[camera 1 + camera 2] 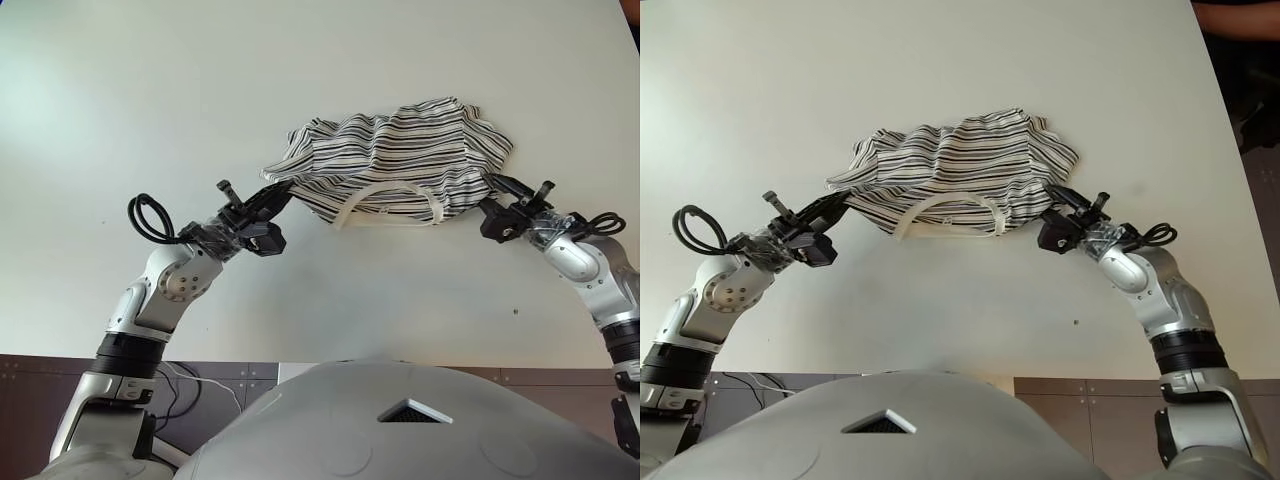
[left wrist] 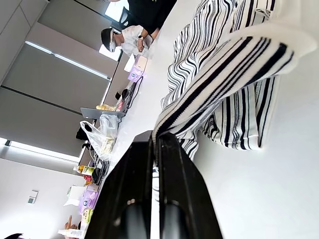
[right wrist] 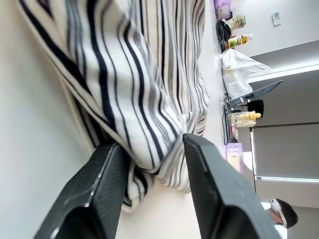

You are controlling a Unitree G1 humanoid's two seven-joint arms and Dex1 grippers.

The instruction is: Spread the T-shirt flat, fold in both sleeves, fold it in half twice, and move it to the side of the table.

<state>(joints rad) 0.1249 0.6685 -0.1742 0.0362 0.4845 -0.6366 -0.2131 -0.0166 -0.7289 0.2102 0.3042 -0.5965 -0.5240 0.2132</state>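
Left eye view: a crumpled black-and-white striped T-shirt point(image 1: 400, 155) was seen at the middle of the white table point(image 1: 150, 100). Its left edge was pinched tight by the left gripper point(image 1: 287, 190). Its right edge was straddled by the right gripper point(image 1: 492, 182), fingers parted.

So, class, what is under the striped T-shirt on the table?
The white table shows all round the bunched T-shirt, which rests on it. Anything else beneath the T-shirt is covered and cannot be seen.
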